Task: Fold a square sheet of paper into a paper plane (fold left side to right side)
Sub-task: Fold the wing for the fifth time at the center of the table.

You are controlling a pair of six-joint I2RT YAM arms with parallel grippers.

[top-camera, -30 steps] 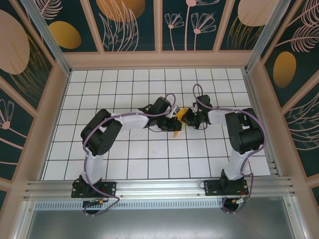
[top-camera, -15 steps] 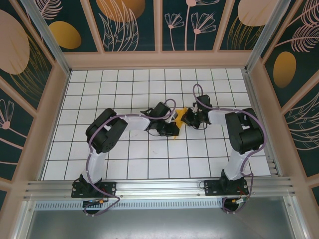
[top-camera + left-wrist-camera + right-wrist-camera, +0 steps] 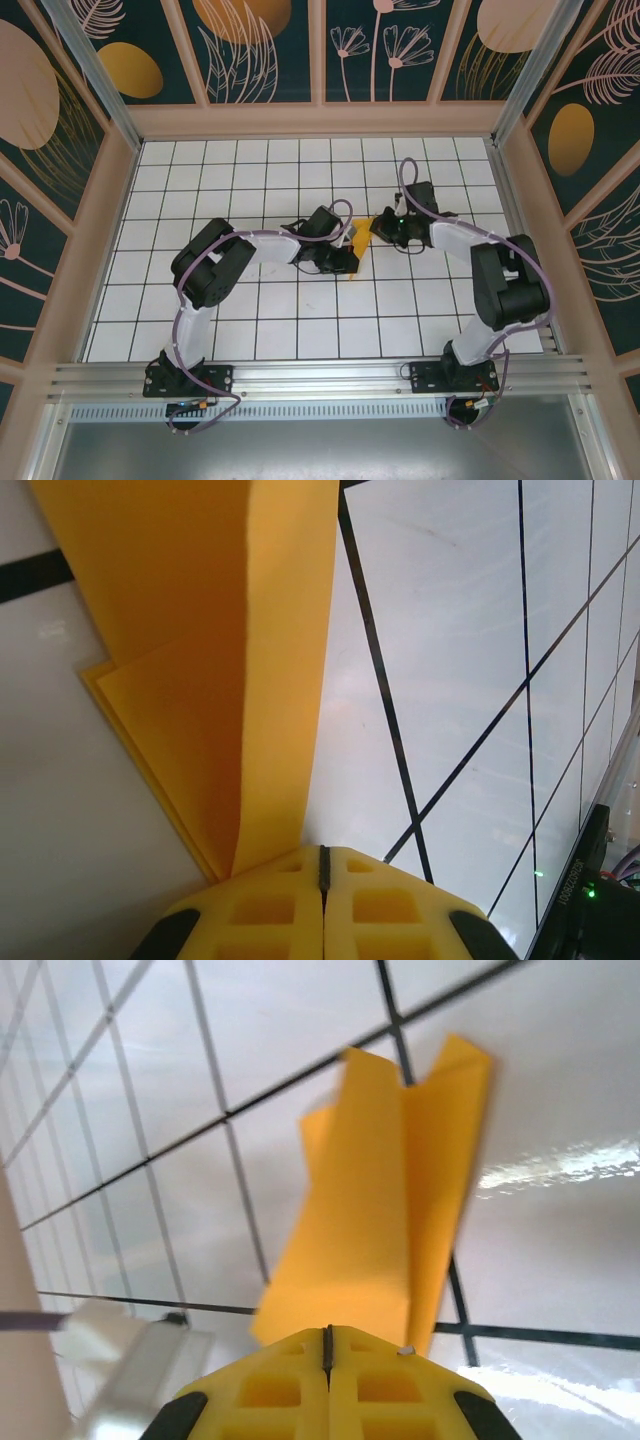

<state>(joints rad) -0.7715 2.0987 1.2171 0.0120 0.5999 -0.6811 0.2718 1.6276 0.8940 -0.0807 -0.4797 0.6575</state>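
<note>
Looking down from the top camera, the two grippers sit almost tip to tip over the white grid table (image 3: 250, 320). The left gripper (image 3: 346, 261) and right gripper (image 3: 384, 228) are just beside each other, with the orange-yellow paper (image 3: 369, 223) between them. Bits of it peek out by the right gripper's tips and just past the left gripper's tips; the rest is hidden under the arms.

From the left wrist, that gripper's yellow fingers (image 3: 265, 910) are pressed flat together, seam closed. The paper touches the tip of one finger and runs off ahead of it. One flap stands up curved off the table, and flatter folded layers lie beside it on the tiles. Can't tell if any paper is actually nipped in the seam.

Right wrist, same deal: fingers (image 3: 385, 1395) clamped together, and the paper starts right at the tips and stretches forward. It has a lengthwise crease and a notch at its far end. It meets the tips on both sides of the seam, but gripped or just touched, no idea.
</note>
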